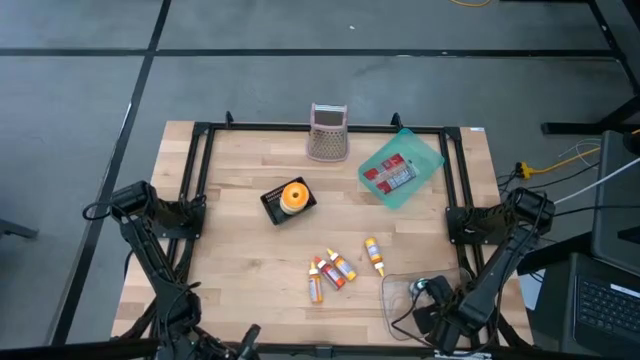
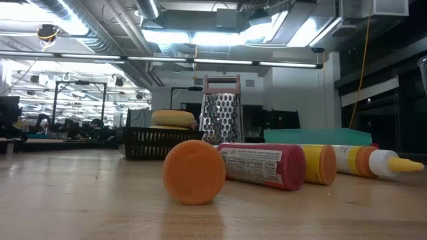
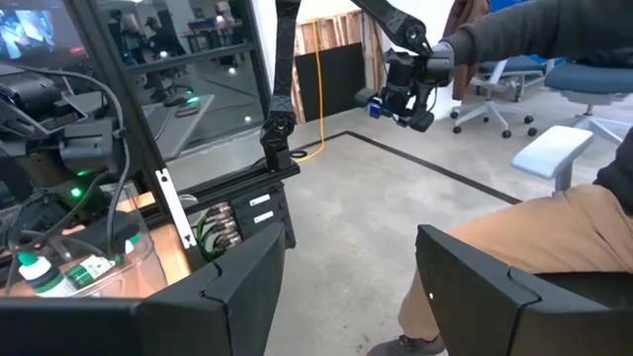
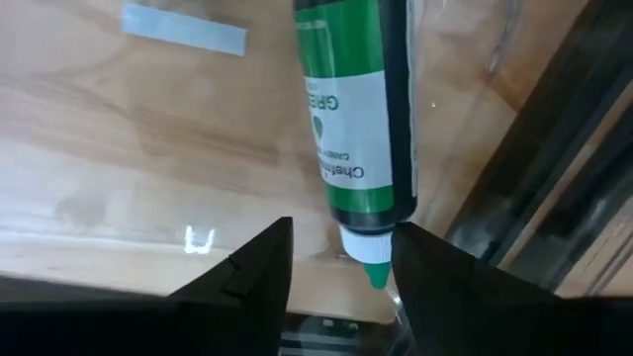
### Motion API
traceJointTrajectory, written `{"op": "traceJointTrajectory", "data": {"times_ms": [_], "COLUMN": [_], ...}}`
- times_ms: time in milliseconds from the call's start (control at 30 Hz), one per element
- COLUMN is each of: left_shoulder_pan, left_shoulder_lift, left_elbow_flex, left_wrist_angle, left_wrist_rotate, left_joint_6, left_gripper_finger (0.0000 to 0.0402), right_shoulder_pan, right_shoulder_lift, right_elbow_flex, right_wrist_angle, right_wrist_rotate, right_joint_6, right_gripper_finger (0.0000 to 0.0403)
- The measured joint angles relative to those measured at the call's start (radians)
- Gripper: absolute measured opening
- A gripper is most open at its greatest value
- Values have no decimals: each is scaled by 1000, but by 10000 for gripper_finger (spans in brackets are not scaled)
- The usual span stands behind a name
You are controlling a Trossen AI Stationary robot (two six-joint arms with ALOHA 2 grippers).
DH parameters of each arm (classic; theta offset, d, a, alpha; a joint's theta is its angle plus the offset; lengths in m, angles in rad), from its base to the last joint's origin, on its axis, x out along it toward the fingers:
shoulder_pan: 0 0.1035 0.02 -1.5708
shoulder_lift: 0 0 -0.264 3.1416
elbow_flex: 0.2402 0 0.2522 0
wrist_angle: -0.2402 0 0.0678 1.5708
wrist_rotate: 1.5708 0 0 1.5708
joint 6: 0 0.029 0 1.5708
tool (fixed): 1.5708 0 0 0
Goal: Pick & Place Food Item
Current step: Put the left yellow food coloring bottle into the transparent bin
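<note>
A green food-colouring bottle (image 4: 356, 119) with a white label lies on its side in a clear tub (image 1: 405, 300) at the table's near right. My right gripper (image 4: 341, 247) points down over it, open. Its fingers stand on either side of the bottle's nozzle end (image 4: 371, 259), and the gap on one side shows plainly. Several orange-capped bottles (image 1: 332, 272) lie on the wood at mid-table, and one more (image 1: 374, 255) lies to their right. My left gripper (image 3: 346, 247) waits open at the near left edge, pointing level past the table.
A black basket (image 1: 272, 205) holding an orange-and-yellow item stands mid-table. A metal grater (image 1: 328, 135) and a teal tray (image 1: 420, 175) with a red packet are at the far side. A black frame (image 1: 200, 180) borders the work area. A seated person's leg (image 3: 534, 247) shows beyond the table.
</note>
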State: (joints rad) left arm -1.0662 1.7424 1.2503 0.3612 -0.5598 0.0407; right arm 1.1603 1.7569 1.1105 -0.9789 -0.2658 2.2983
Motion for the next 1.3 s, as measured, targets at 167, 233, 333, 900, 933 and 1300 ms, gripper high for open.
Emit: {"op": "traceJointTrajectory", "data": {"times_ms": [167, 233, 333, 900, 933, 1300], "left_shoulder_pan": [-5, -6, -6, -6, -6, 38], "left_shoulder_lift": [0, 0, 0, 0, 0, 2], "left_elbow_flex": [0, 0, 0, 0, 0, 0], "left_wrist_angle": [0, 0, -1, -7, -7, -101], "left_wrist_rotate": [-2, -6, -7, -34, -41, -204], "left_joint_6": [-5, -5, -16, -4, -2, -79], "left_gripper_finger": [223, 223, 223, 223, 223, 223], "right_shoulder_pan": [-9, -10, -10, -6, -6, -45], "right_shoulder_lift": [1, 1, 1, 8, 8, 42], "right_elbow_flex": [-19, -19, -19, 206, 226, 412], "right_wrist_angle": [16, 16, 19, -69, -69, 241], "right_wrist_rotate": [-27, -25, -24, 237, 289, 1213], "right_joint_6": [-1, -2, -3, -35, -36, -640], "right_gripper_finger": [169, 169, 169, 168, 168, 168]}}
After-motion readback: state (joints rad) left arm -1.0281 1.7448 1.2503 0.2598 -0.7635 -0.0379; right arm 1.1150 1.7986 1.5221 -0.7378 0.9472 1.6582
